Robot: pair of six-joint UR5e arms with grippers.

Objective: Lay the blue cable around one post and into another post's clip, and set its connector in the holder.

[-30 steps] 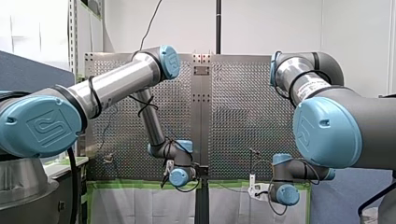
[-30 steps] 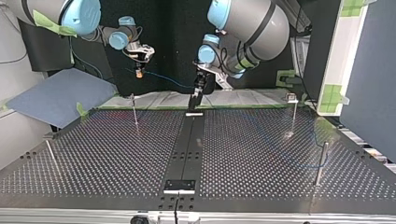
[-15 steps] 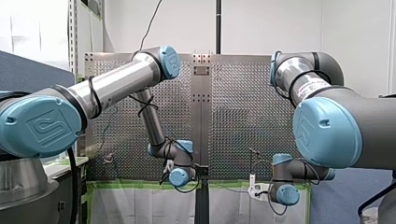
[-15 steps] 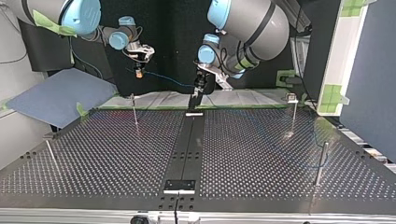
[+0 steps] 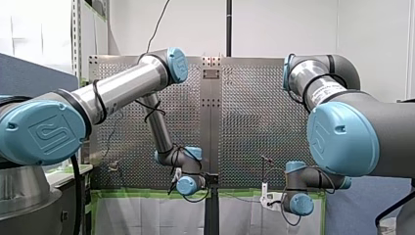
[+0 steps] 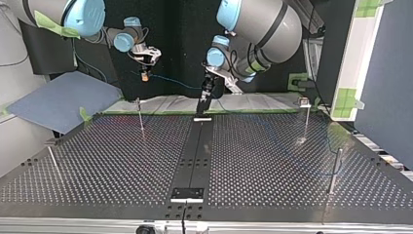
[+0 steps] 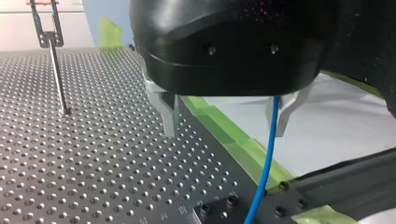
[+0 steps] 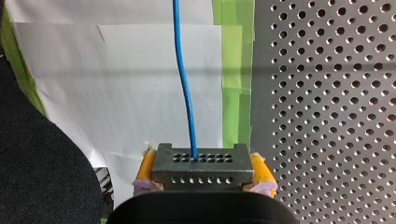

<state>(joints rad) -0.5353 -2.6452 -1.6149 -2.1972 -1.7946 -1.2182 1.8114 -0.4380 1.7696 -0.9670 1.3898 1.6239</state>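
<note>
Yellow pads [image 8: 147,164] of the right gripper [image 8: 201,173] pinch the grey connector [image 8: 201,158]. The blue cable [image 8: 184,79] runs ahead over white paper [image 8: 116,70]. The left gripper [image 7: 226,114]: metal fingers [image 7: 168,109] spread, cable hanging btwn them. The top view shows a thin post [image 6: 140,114] on the table [image 6: 122,165].

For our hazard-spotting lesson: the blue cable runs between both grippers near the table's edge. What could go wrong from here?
1. My left gripper has its fingers wide apart, and the blue cable merely passes beside one of them, so it may slip free on the way to a post.
2. My right gripper holds the connector only by its sides; a tug along the cable might tilt it or pull it out.
</note>
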